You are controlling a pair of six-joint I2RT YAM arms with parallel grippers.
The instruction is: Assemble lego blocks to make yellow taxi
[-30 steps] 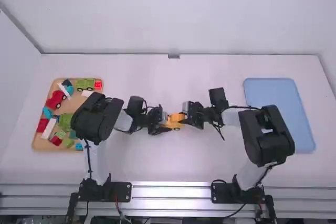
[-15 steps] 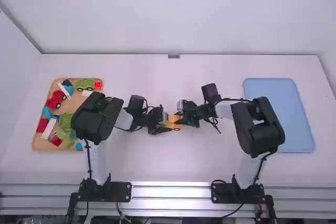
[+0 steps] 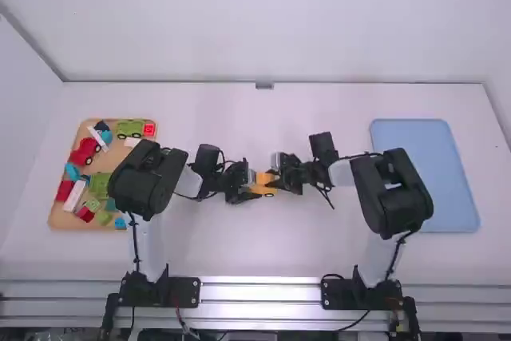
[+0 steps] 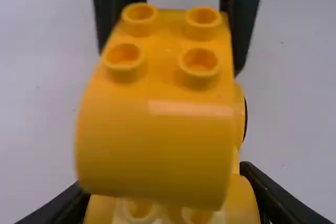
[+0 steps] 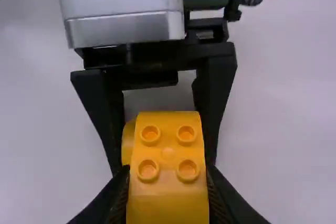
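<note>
Yellow taxi [image 3: 266, 183] sits mid-bench [image 3: 263, 241] in high view, left end effector [image 3: 249, 190] on one side, right end effector [image 3: 281, 180] on other. Wooden tray [image 3: 54, 217] of mixed blocks [image 3: 85, 151] lies beyond left arm's outer side, blue tray [image 3: 439, 153] on right arm's side.

Left wrist view: left end effector [image 4: 170, 208] has lower yellow part pinched between fingers; studded yellow block above, wheel [image 4: 240, 114] poking out beside it.

Right wrist view: right end effector [image 5: 168, 200] closed around taxi's sides, four studs facing up at camera.
</note>
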